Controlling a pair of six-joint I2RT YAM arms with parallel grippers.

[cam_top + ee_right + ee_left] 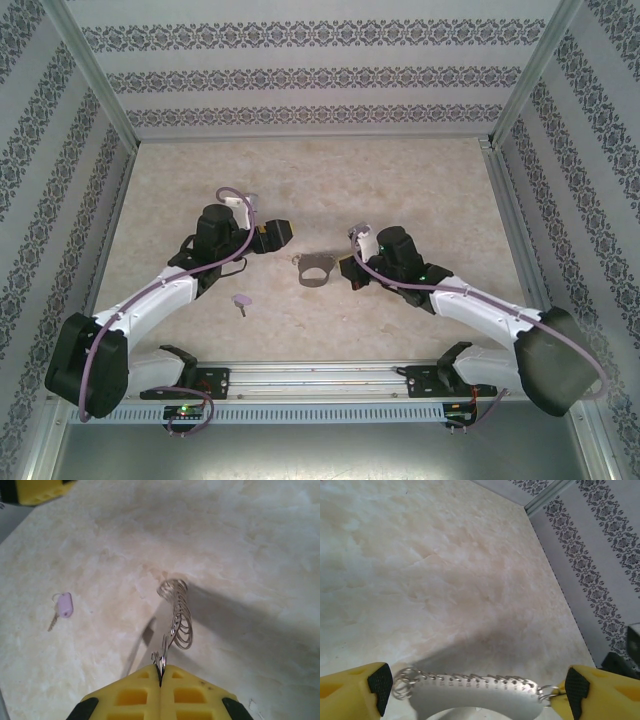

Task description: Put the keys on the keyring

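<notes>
The grey metal keyring [316, 271] is at mid-table, and my right gripper [353, 270] is shut on a small wire ring at its right end. In the right wrist view the keyring [179, 614] stands edge-on just beyond the closed gripper [161, 672]. My left gripper [275, 235] is up and to the left of the keyring. In the left wrist view its jaws stand wide open, and the keyring [470, 694], with its row of wire loops, spans the gap between the left gripper's [477, 689] tips. The lilac key [241, 301] lies flat on the table, nearer the arm bases [65, 605].
The pale marbled tabletop [400, 190] is walled by patterned panels [320, 75] on three sides. A metal rail [320, 380] runs along the near edge. A yellow finger of the left gripper [40, 490] shows in the right wrist view's top left corner.
</notes>
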